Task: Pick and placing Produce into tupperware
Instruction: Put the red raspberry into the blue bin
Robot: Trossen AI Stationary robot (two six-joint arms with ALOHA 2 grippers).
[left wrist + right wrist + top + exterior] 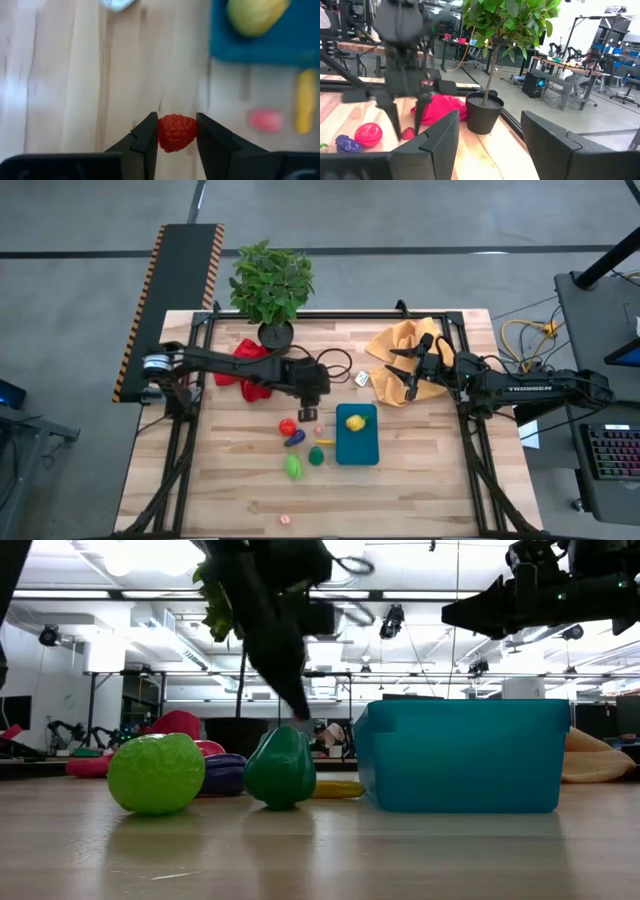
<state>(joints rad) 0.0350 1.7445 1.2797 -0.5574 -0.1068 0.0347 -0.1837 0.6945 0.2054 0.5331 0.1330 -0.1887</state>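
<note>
From above, the left gripper point(309, 412) hangs over the bare wood just beside the teal tupperware point(357, 448), which holds a yellow fruit point(354, 422); the right gripper point(412, 376) waits over the mustard cloth point(400, 345), fingers spread wide and holding nothing. At table height, a lime-green fruit point(156, 773) and a green pepper point(280, 769) sit near the container's wall (a purple piece point(226, 773) between them). The left wrist view shows a red raspberry point(176, 132) pinched between the narrowed fingers point(145, 137); the right wrist view shows a potted plant point(484, 114) and red cloth point(442, 108).
</note>
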